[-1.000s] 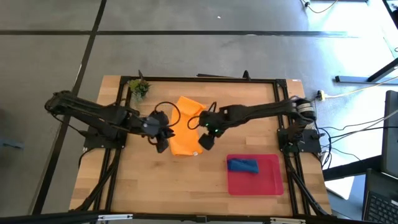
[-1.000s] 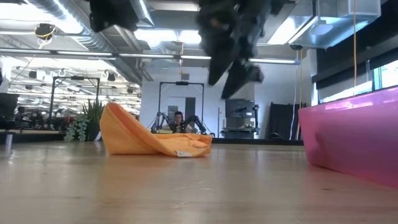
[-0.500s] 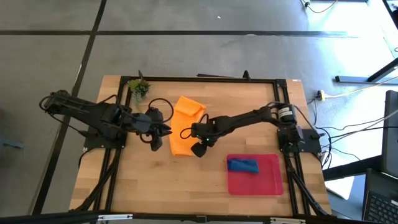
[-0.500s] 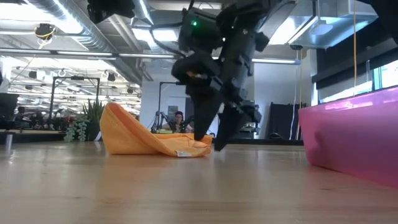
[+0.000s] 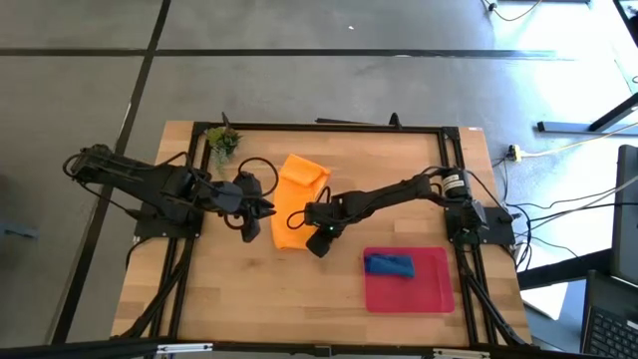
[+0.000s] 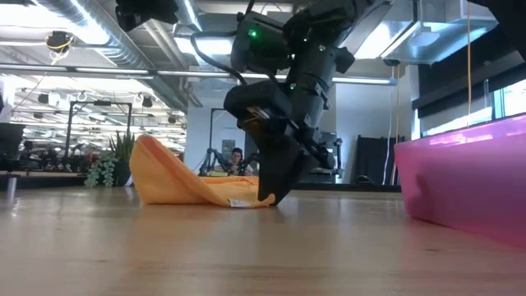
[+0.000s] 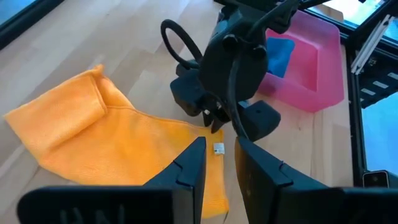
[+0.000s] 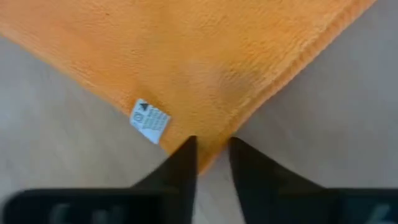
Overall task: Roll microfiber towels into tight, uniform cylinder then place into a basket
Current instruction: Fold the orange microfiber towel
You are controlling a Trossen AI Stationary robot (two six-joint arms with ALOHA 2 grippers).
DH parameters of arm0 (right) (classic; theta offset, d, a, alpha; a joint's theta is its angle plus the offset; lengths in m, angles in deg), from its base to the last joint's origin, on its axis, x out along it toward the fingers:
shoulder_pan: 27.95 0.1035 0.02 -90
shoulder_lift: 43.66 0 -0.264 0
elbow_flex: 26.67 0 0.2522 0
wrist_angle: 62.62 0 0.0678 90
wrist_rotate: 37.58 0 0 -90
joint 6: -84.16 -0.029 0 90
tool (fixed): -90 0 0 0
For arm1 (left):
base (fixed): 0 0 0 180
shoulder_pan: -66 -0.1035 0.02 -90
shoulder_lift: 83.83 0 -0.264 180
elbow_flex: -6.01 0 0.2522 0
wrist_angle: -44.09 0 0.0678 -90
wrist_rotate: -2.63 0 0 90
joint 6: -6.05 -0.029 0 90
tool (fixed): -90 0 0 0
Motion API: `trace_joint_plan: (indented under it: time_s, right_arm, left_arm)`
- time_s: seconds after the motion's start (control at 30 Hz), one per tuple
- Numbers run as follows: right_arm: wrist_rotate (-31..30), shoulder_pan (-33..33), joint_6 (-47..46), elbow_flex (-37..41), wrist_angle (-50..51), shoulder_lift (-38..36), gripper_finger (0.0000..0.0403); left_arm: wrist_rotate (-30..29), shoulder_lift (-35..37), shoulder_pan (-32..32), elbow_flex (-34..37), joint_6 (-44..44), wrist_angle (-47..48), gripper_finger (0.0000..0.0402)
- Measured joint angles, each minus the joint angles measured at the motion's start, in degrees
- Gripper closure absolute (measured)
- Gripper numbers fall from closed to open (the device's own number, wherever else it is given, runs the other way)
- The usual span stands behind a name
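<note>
Scanning from the left: left gripper (image 5: 255, 211) hung just off the left edge of the orange towel (image 5: 295, 199), above the wood table (image 5: 229, 289); its two fingers (image 7: 186, 171) stood only a narrow gap apart, nothing between them, no contact with the cloth visible; small potted plant (image 5: 222, 140) sat at the table's far-left corner; orange towel lay mid-table, loosely bunched, far end folded over into a thicker band (image 7: 59, 121), near end flat with a small white tag (image 8: 149, 121) close to its corner; right gripper (image 5: 317, 239) was down at that near corner of the towel, tips at the table surface per the low view (image 6: 269, 196); right wrist view showed its fingers (image 8: 180, 163) a small gap apart, straddling the cloth's corner tip; could not tell whether they actually pinched it; further right, the red tray (image 5: 431, 291) sat near the table's front-right; blue towel (image 5: 389, 264) lay inside it, bunched toward the tray's far-left part; tray well apart from the orange towel; both arms clear of the tray.
</note>
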Motion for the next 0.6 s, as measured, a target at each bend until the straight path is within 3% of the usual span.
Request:
trace_joint_plan:
  time_s: [0.13, 0.37, 0.6]
  right_arm:
    - [-1.2, 0.0, 2.8, 0.1, -1.1, 0.2, 0.0393]
    - [-2.7, -0.4, 5.0, 0.1, -0.1, -0.4, 0.0398]
    - [-5.3, -1.7, 7.3, 0.0, 2.6, -6.9, 0.0399]
  left_arm:
    - [0.0, 0.0, 0.0, 0.0, -0.9, 0.0, 0.0326]
    - [0.0, 0.0, 0.0, 0.0, -2.8, 0.0, 0.0326]
    - [0.0, 0.0, 0.0, 0.0, -2.9, 0.1, 0.0326]
